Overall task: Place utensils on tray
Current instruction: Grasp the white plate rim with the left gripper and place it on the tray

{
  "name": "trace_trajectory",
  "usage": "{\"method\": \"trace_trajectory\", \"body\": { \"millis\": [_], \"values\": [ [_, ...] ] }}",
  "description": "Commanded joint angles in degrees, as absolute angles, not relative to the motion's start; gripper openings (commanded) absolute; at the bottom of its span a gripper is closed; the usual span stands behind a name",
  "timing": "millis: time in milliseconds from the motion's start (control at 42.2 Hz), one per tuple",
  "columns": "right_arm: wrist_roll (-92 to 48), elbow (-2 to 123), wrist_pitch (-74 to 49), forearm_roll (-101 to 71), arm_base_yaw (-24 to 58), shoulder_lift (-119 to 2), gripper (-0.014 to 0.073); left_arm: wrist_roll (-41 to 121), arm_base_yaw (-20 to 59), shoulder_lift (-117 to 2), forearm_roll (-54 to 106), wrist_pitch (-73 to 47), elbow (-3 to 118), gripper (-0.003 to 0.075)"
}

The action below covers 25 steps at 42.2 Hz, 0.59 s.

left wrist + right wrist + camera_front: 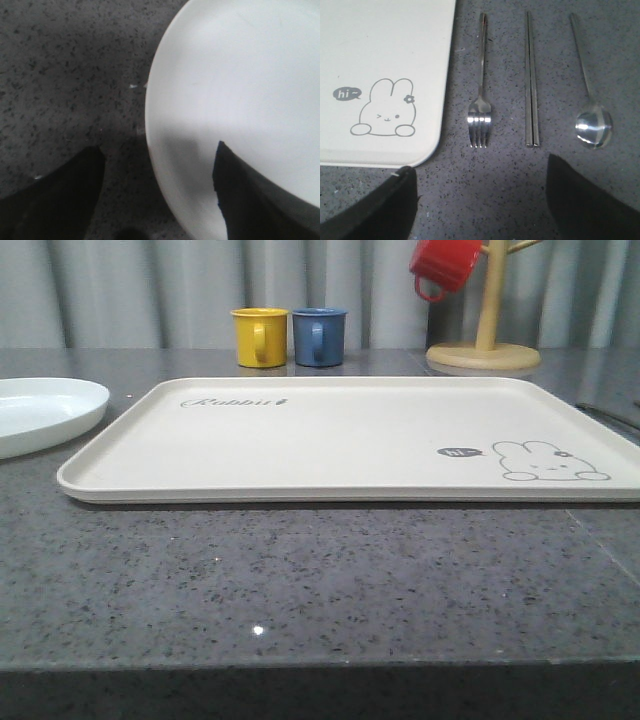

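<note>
Table: grey speckled stone table (320,580); it carries everything named below.
Tray: large cream rectangular tray with rounded corners and a low rim (350,435), lying flat at the middle of the table in the front view; script lettering near one corner and a rabbit line drawing with a small "hi~" bubble near another; nothing lies on its surface.
Plate: shallow round white plate (45,412), on the table just left of the tray and apart from it; the left wrist view shows its rim over the speckled table.
Utensils: silver metal fork (481,100), pair of slim straight silver chopsticks side by side (531,80) and silver spoon (590,100); they lie parallel on the table beside the tray's rabbit corner, fork nearest the tray, spoon farthest, none touching another or the tray.
Mugs: yellow mug (260,336) and blue mug (319,336) side by side behind the tray; red mug (445,265) hanging on a wooden mug stand (485,340).
Left gripper: left gripper (157,195); dark jaws part open, straddling the plate's edge and holding nothing.
Right gripper: right gripper (480,200); dark jaws spread wide above the bare table near the fork's tines, holding nothing.
</note>
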<state>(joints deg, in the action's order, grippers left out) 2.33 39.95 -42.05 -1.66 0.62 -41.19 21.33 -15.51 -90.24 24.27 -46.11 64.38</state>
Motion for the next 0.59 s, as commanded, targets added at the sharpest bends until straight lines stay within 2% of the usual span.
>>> {"method": "trace_trajectory", "body": {
  "millis": [0,71,142,402,568],
  "values": [
    [1.8,41.9,-38.7,-1.1,0.3,-41.3,0.0562,24.2,-15.6,-90.4,30.2,-44.5,67.0,0.0460],
    [1.8,41.9,-38.7,-1.1,0.3,-41.3,0.0562,25.9,-15.6,-91.5,32.8,-44.0,67.4,0.0441],
    [1.8,41.9,-38.7,-1.1,0.3,-41.3,0.0562,26.3,-15.6,-92.1,34.5,-44.0,67.8,0.0386],
    [1.8,41.9,-38.7,-1.1,0.3,-41.3,0.0562,26.7,-15.6,-92.3,34.3,-41.9,67.8,-0.0006],
    [1.8,41.9,-38.7,-1.1,0.3,-41.3,0.0562,27.3,-15.6,-89.6,34.3,-42.2,67.8,-0.0020]
  ]
}}
